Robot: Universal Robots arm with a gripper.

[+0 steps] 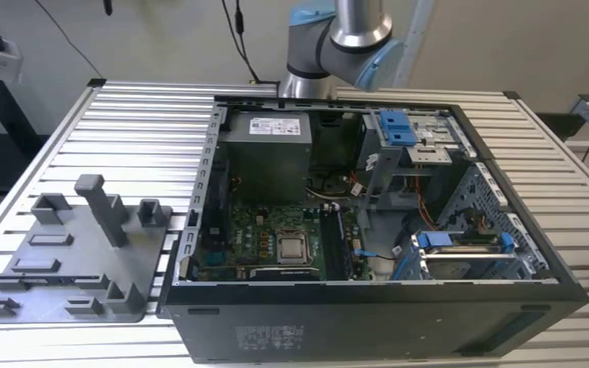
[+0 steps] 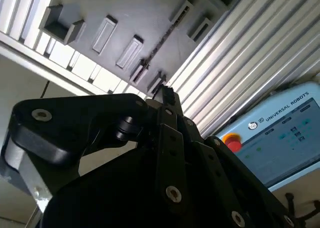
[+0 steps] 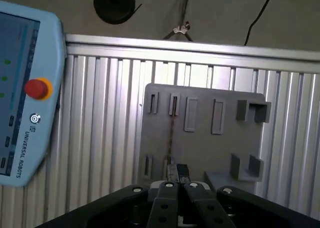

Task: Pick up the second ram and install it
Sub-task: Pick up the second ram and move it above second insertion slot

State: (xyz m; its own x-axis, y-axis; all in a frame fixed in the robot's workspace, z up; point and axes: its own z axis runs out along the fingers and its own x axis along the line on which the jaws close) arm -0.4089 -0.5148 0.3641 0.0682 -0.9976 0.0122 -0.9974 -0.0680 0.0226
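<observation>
Pincer (image 3: 176, 172) jaws are together, empty; the ram (image 3: 171, 138) stands in its tray (image 3: 205, 150), well beyond my tips. Closed or skewed, I'd likely jab its thin edge.

Table (image 1: 141, 123): carries the holder tray and computer case.
Holder tray (image 1: 28, 295): at the exterior view's left, just beside the case.
Computer case (image 1: 376, 314): lying open, centre to right.
Motherboard (image 1: 264, 238): in the case, near part.
Power supply (image 1: 269, 153): in the case, behind the motherboard.
Arm (image 1: 340, 38): behind the case's far edge.
Second ram (image 3: 171, 133): on edge in the tray.
Pendant (image 3: 25, 87): on the table, near the tray.
</observation>
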